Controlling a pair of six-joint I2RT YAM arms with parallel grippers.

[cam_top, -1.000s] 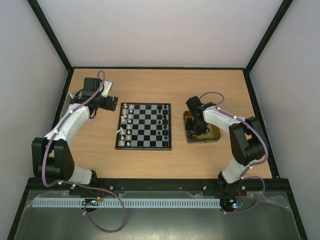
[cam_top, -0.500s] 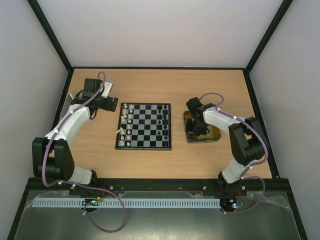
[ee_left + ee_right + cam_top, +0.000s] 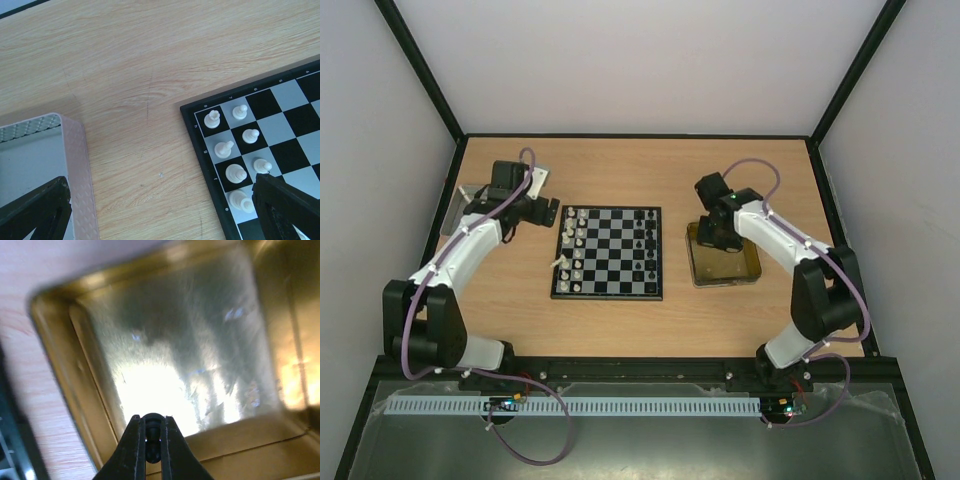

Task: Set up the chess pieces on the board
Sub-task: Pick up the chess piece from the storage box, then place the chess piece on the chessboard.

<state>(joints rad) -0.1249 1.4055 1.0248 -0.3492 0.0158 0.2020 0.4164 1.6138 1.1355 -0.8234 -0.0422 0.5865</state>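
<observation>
A small dark chess piece (image 3: pixel 152 439) is sitting pinched between the nearly closed fingers (image 3: pixel 131 452) of the right gripper (image 3: pixel 152 426), hanging over the yellow tray (image 3: pixel 732 266) at centre right of the overhead view. The board (image 3: pixel 610 262) is lying directly left of it, white pieces (image 3: pixel 575 240) lining its left columns, black pieces (image 3: pixel 640 240) its right. The left gripper (image 3: pixel 160 192), fingers spread, is waiting at the board's upper-left corner.

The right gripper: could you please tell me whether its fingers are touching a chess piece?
Touching. In the right wrist view the right gripper is shut on a small dark chess piece, a finger pressed against each side, over the yellow tray.
</observation>
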